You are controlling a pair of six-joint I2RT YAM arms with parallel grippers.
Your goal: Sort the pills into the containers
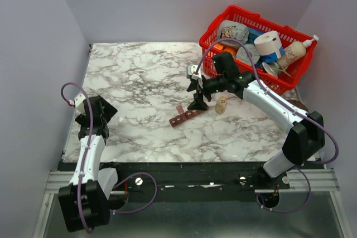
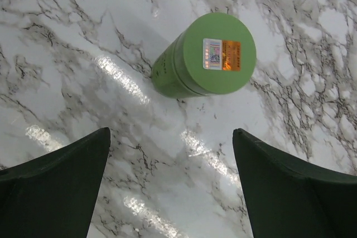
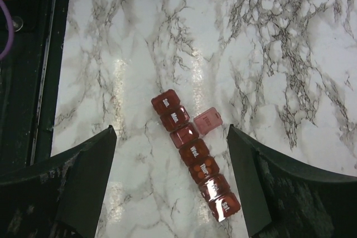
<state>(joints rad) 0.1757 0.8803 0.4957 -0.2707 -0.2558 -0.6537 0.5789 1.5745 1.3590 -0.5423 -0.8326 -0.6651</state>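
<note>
Marbled tabletop (image 1: pixel 139 76) is seen in every view. The left gripper (image 2: pixel 171 135), spread wide and empty, is placed close to a green canister (image 2: pixel 203 57). The right gripper (image 3: pixel 170 129), likewise spread and empty, is poised above the containers (image 3: pixel 194 151) (clearly the farther arm). Their long axis is laid diagonally across the finger gap, and one lid (image 3: pixel 208 121) is flipped open.
</note>
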